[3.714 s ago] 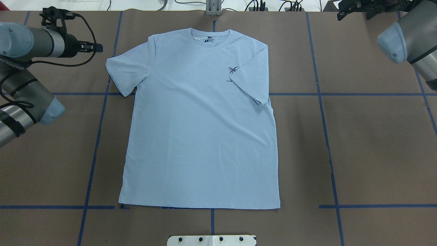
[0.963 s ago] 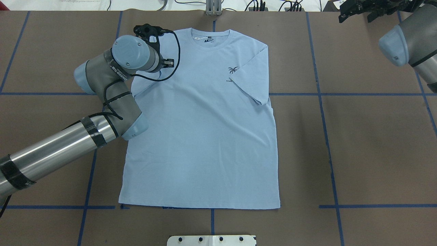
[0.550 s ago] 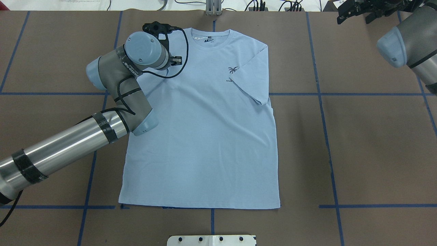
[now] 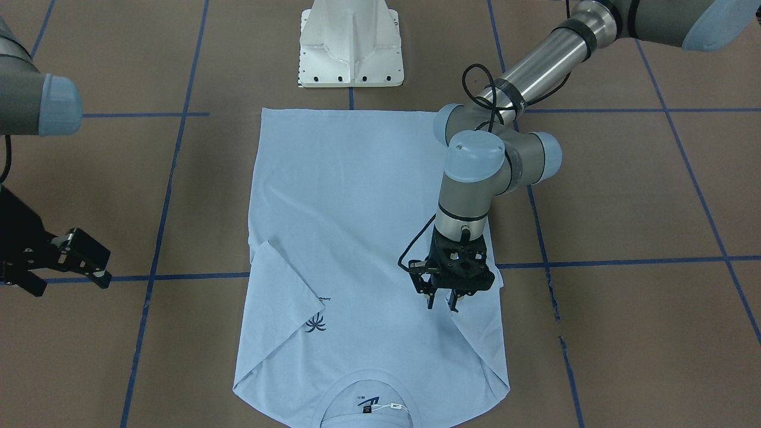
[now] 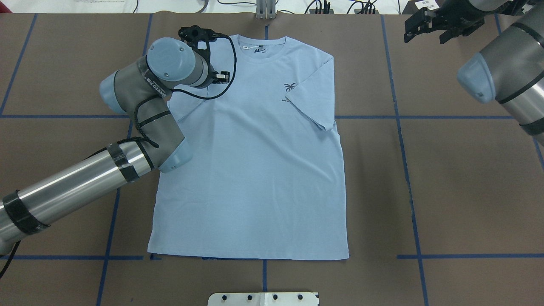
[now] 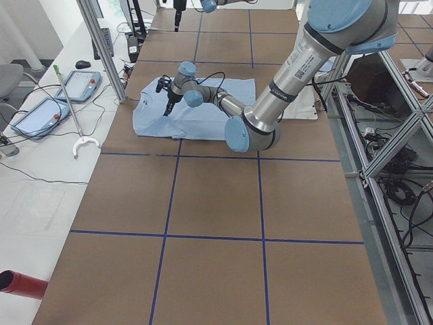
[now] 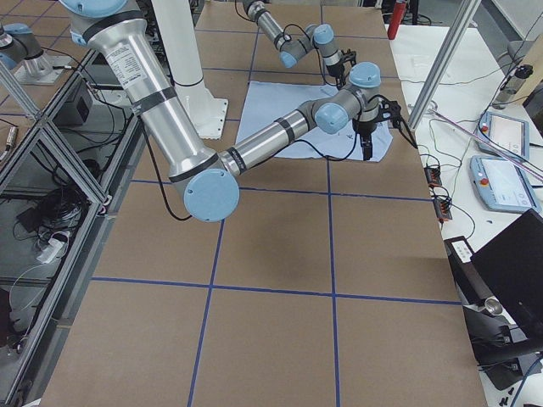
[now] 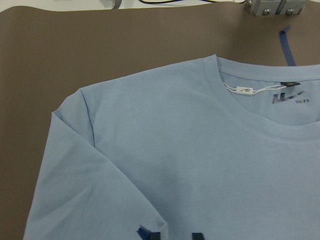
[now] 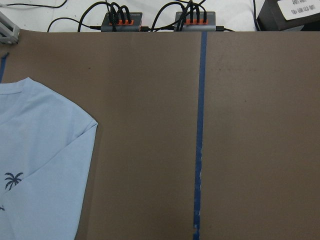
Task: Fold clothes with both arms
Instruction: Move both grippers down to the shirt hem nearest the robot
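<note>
The pale blue t-shirt (image 5: 255, 178) lies flat on the brown table, collar toward the far edge. Both sleeves are folded in over the chest; the right sleeve (image 5: 314, 102) touches the palm print (image 5: 290, 87). My left gripper (image 4: 443, 302) points down at a slant at the folded left sleeve (image 4: 475, 339), open, fingertips just at the cloth (image 8: 200, 150). My right gripper (image 5: 427, 36) hovers open and holding nothing over bare table at the far right, well away from the shirt. Its wrist view shows the shirt's shoulder (image 9: 40, 150).
The white pedestal base (image 4: 351, 44) stands at the hem side. Blue tape lines (image 5: 399, 127) cross the table. Plug boxes with cables (image 9: 122, 21) sit along the far edge. A side bench with tablets (image 6: 40, 112) runs beyond it.
My left arm swung in from the left edge, and the left sleeve, spread out before, now lies folded on the chest. My right gripper has shifted slightly toward the shirt.
</note>
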`<state>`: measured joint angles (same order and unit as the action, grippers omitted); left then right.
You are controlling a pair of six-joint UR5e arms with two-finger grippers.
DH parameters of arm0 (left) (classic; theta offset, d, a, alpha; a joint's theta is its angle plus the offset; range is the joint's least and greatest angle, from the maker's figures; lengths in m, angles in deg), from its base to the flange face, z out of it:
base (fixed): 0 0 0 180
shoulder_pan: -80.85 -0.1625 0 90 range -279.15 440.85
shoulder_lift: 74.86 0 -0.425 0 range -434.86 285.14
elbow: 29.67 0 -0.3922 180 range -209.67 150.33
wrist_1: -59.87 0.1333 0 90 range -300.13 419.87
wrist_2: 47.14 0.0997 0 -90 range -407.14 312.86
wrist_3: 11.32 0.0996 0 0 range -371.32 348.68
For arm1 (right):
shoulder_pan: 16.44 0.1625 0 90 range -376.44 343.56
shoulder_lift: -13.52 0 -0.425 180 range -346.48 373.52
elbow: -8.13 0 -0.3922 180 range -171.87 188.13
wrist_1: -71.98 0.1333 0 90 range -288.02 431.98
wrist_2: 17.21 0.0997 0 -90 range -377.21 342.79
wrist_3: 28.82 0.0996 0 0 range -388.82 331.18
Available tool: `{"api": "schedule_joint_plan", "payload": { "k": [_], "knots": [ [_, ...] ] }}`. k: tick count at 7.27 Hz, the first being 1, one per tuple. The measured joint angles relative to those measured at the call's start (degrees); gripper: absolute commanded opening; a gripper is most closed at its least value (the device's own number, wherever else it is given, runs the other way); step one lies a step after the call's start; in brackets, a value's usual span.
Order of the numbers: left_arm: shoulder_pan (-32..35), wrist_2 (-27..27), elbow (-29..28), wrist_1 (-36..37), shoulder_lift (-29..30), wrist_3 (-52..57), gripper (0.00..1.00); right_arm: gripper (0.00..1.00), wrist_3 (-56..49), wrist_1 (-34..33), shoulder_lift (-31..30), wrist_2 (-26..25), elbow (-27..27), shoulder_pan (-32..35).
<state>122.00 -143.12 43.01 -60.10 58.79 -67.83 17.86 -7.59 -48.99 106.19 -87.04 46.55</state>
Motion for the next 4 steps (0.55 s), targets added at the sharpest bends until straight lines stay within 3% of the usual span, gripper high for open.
{"api": "schedule_joint_plan", "payload": {
  "k": [2, 4],
  "knots": [
    [-0.19, -2.75, 9.65, 1.93, -5.27, 1.91, 1.00, 1.00, 13.47, -0.05, -5.35, -6.16, -10.49, -7.78],
    [-0.84, -3.28, 15.43, 5.45, -7.49, 2.06, 1.00, 1.00, 25.22, -0.06, -8.98, -12.41, -18.99, -16.69]
  ]
}}
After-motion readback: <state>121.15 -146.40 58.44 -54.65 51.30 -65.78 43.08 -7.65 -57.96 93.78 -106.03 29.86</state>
